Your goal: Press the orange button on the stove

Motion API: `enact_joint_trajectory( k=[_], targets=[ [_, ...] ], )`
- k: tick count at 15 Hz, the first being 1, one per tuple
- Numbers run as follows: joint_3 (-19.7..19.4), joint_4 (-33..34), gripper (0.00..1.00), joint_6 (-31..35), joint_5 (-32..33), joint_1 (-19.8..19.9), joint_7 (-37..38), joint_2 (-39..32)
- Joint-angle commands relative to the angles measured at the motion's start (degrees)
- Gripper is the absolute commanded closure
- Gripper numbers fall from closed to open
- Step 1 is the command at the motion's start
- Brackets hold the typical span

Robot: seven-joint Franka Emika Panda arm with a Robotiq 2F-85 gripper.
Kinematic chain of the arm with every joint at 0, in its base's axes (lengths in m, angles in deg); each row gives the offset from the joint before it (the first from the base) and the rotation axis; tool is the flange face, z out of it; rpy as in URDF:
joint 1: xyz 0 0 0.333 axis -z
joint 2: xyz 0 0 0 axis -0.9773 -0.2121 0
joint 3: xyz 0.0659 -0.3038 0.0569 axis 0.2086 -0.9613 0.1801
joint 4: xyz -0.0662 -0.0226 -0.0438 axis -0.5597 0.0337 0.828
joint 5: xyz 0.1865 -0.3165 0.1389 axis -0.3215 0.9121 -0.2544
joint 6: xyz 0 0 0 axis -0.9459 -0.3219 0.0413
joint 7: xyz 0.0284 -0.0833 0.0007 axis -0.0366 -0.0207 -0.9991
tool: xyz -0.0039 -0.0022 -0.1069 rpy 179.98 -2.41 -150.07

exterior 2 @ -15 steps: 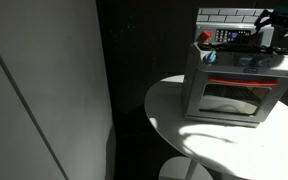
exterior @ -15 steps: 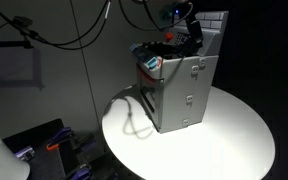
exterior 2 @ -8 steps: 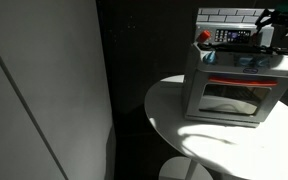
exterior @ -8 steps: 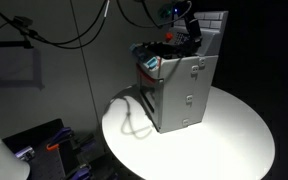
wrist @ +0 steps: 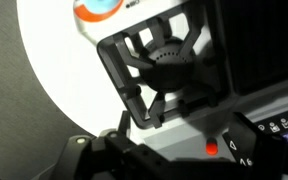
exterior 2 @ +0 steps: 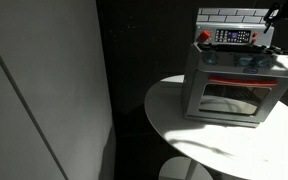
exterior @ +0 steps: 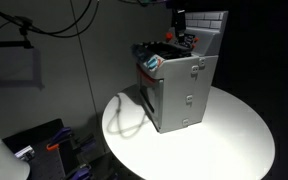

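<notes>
- The stove [exterior: 184,95] is standing on a round white table [exterior: 239,140], and both exterior views are showing it.
- Its white brick back panel [exterior 2: 229,14] is rising behind the top, and the oven door [exterior 2: 229,100] is facing the camera in an exterior view.
- The gripper [exterior: 179,20] is hanging above the rear part of the stove, near the back panel, and it is not touching the top.
- Its jaws are spread; they are dark and small in the exterior view, and the wrist view is showing only dark parts at its lower edge.
- In the wrist view the orange button [wrist: 212,148] is sitting on the grey panel at the end of the dark control strip, just beside the black burner grate [wrist: 164,60].
- Nothing is pressing on the button.
- A round orange and blue piece [wrist: 99,8] is showing at the upper edge of the wrist view.
</notes>
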Motion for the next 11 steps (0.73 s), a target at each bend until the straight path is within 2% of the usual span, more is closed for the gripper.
enact_joint_trajectory(
  k=[1, 6, 11],
  targets=[
    [0.67, -1.53, 0.00, -8.81, -3.85, 0.65, -6.15, 5.07],
    [0.45, -0.42, 0.00, -20.12, -3.68, 1.02, -10.82, 8.11],
    [0.76, 0.16, 0.00, -19.49, -3.24, 1.00, -9.37, 7.06]
  ],
)
